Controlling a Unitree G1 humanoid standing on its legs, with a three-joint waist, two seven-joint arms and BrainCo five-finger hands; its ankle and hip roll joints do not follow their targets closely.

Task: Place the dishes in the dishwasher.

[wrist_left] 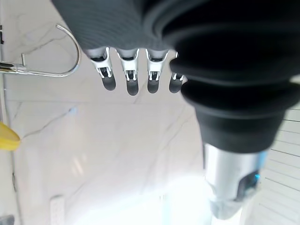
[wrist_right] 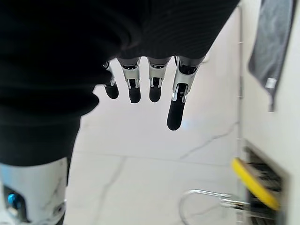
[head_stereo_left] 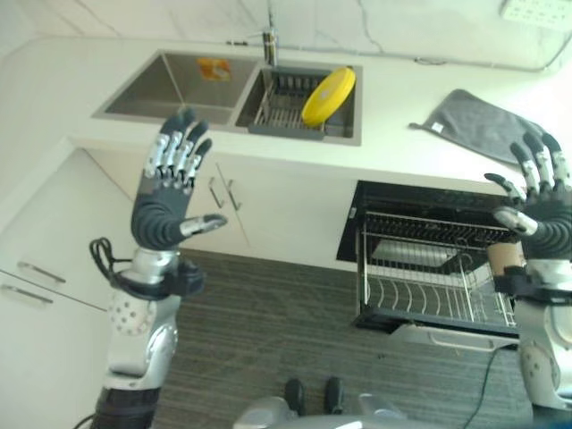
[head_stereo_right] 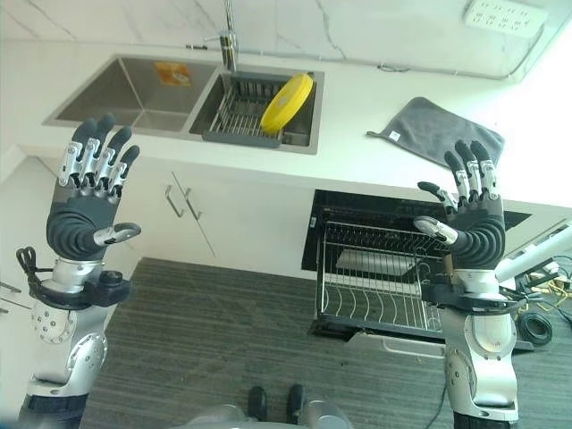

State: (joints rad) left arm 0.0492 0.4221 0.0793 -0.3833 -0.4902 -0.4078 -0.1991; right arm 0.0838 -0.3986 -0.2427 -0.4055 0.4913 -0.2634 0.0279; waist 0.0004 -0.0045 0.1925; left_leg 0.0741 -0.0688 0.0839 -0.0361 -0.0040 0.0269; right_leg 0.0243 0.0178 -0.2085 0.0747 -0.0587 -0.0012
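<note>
Raising both hands, left (head_stereo_right: 88, 210) and right (head_stereo_right: 474, 223), fingers spread, empty. Plate (head_stereo_right: 287, 102) leans in sink rack at 12 o'clock; grab carelessly and you'll tip it off, missing dishwasher rack (head_stereo_right: 375, 286).

A white counter (head_stereo_right: 375, 98) runs along a white marbled wall (head_stereo_right: 357, 22), with a socket strip (head_stereo_right: 505, 15) high on the wall at the right. A steel double sink (head_stereo_right: 134, 89) is set into the counter, a tap (head_stereo_right: 229, 40) standing behind it. A grey cloth (head_stereo_right: 429, 125) lies flat on the counter to the right of the sink. Below are white cabinets (head_stereo_right: 206, 210) with bar handles (head_stereo_right: 183, 204). The floor (head_stereo_right: 223, 331) is grey with fine stripes. Daylight is bright and even.
</note>
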